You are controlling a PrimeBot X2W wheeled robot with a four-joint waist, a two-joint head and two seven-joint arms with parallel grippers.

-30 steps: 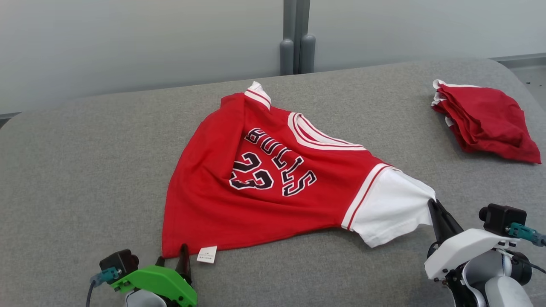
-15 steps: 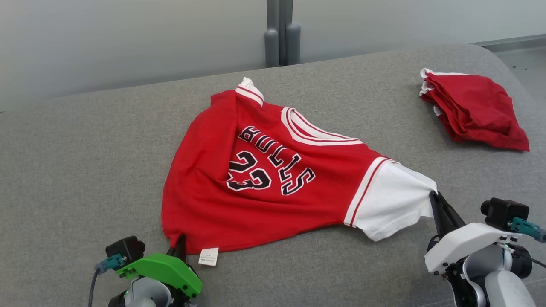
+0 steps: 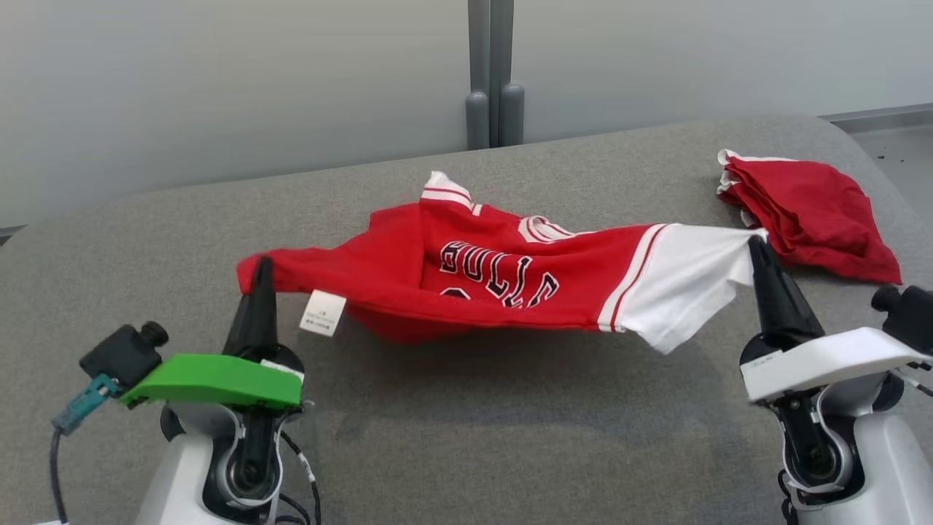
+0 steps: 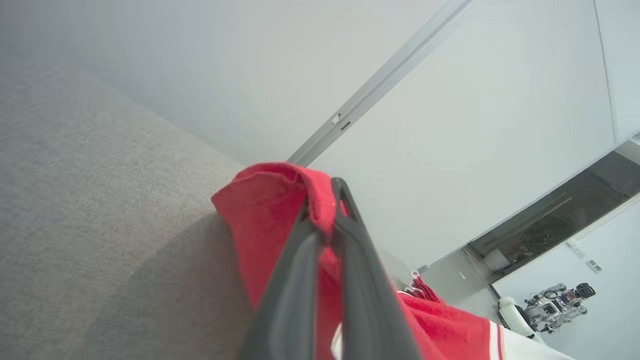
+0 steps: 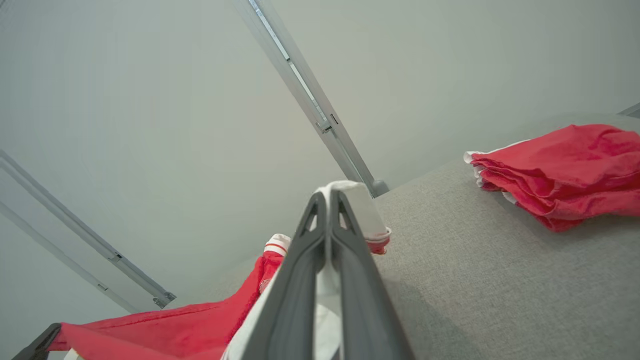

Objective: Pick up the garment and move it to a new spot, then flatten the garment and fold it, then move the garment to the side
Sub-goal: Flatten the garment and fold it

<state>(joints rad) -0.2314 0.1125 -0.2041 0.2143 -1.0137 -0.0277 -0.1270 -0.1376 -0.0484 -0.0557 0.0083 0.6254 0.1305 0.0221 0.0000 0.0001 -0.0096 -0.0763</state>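
Sagging between both sets of fingers, the red-and-white basketball jersey point(image 3: 474, 292) spans the grey fabric-covered table point(image 3: 466, 437); the left gripper point(image 3: 262, 264) pinches its red hem corner, fingers pressed onto cloth; the right gripper point(image 3: 755, 244) likewise pinches the white sleeve; a folded pile of red cloth point(image 3: 809, 211) lies just beyond the right fingers; pale grey wall panels point(image 3: 219, 73) and a grey vertical post point(image 3: 496, 73) stand behind.

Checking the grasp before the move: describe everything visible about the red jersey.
The jersey is red fabric with white striped trim, a white sleeve, dark "BULLS" lettering and a white label. It hangs stretched between the left gripper, jaws shut on a red hem corner, and the right gripper, on the sleeve; its middle sags over the grey table.
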